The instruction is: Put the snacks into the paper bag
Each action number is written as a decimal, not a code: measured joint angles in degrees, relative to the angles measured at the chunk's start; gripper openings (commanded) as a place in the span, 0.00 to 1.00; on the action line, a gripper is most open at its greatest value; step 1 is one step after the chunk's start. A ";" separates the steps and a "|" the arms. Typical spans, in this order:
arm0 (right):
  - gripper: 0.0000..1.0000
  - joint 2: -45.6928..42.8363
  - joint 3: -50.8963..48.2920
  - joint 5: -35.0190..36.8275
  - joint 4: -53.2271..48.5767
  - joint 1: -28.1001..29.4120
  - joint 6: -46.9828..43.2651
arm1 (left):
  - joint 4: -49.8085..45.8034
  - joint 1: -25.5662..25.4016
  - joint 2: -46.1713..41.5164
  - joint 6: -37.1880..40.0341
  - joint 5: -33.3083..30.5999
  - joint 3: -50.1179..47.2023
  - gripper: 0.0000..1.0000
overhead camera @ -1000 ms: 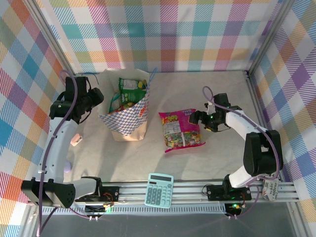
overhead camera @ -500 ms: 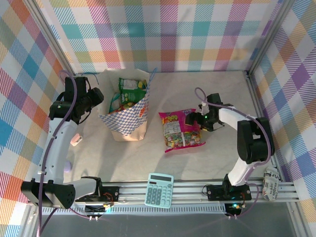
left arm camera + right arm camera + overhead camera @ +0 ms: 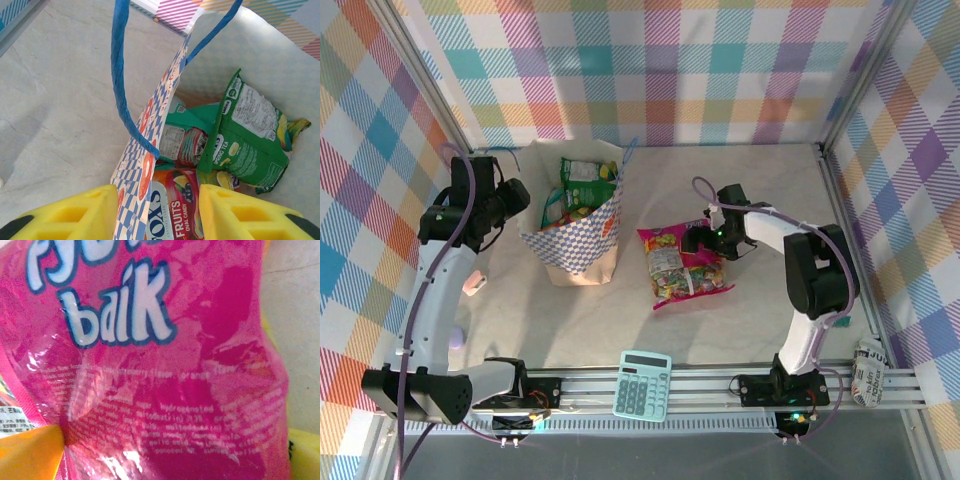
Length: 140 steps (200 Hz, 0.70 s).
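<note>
- Meanwhile the right gripper (image 3: 701,238) sat low with jaws spread wide astride the upper edge of the big, glossy magenta plastic candy packet (image 3: 686,268). The packet lay flat on the pale stone-look tabletop (image 3: 770,190), near the bag's right side and not yet lifted.
- A shallow bite on that slick film looked the likeliest failure. The right wrist view showed crinkled, shiny plastic between the fingers, and a pinch on the edge alone could let the packet slide out in mid-carry.
- The tall beige paper bag with a blue-and-white checker band (image 3: 582,245) already held a green crinkled packet (image 3: 250,135) and a red fruit-candy packet (image 3: 172,200). The wide magenta packet could catch on the rim or on those snacks and perch half out.
- The left gripper (image 3: 159,215) stood with its yellow fingers (image 3: 65,215) apart, one either side of the bag's checkered wall, beside a blue cord handle (image 3: 119,75). It was apparently not pinching the wall, so a shove from the incoming packet could tip the bag or fold its mouth.
</note>
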 measured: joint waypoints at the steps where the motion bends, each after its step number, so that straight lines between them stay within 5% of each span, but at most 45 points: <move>1: 0.90 0.04 0.04 0.04 -0.02 0.02 -0.02 | -0.02 0.00 -0.04 0.00 0.02 0.00 0.46; 100: 0.37 2.03 4.13 -0.37 -3.34 1.42 1.68 | -1.05 -0.09 -1.42 0.20 -0.87 0.00 0.46; 140: 0.27 1.55 4.70 -0.28 -4.26 1.84 2.25 | -1.05 -0.09 -1.42 0.22 -1.07 0.00 0.46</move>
